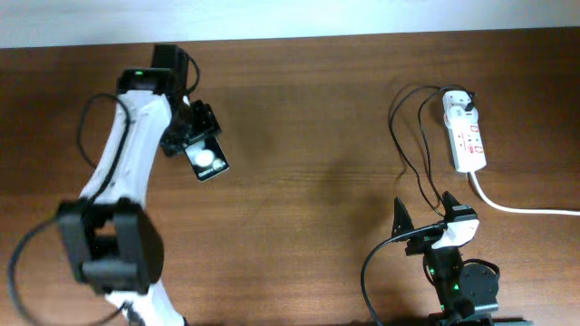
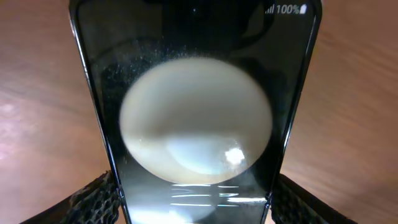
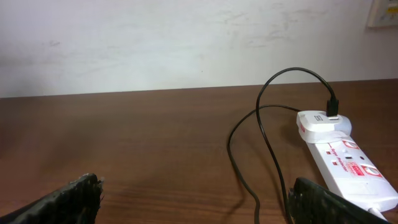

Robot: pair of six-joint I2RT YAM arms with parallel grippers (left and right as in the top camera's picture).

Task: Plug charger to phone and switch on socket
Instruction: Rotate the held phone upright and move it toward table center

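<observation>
My left gripper [image 1: 194, 145] is shut on the phone [image 1: 207, 160], a glossy black slab with white round spots. In the left wrist view the phone [image 2: 196, 124] fills the frame, with my jaws [image 2: 194, 202] pressed on its two long edges. The white socket [image 1: 465, 133] lies at the far right, with the charger's adapter [image 1: 468, 107] plugged into its far end. The thin black charger cable [image 1: 401, 136] loops left and then runs toward my right gripper [image 1: 424, 214]. That gripper is open and empty [image 3: 199, 202]. The cable [image 3: 245, 180] lies between its fingers, and the socket [image 3: 341, 158] is ahead to the right. The plug tip is not visible.
The socket's thick white cord [image 1: 521, 209] runs off to the right edge. A pale wall [image 3: 186, 43] stands behind the far edge of the brown wooden table [image 1: 299, 181].
</observation>
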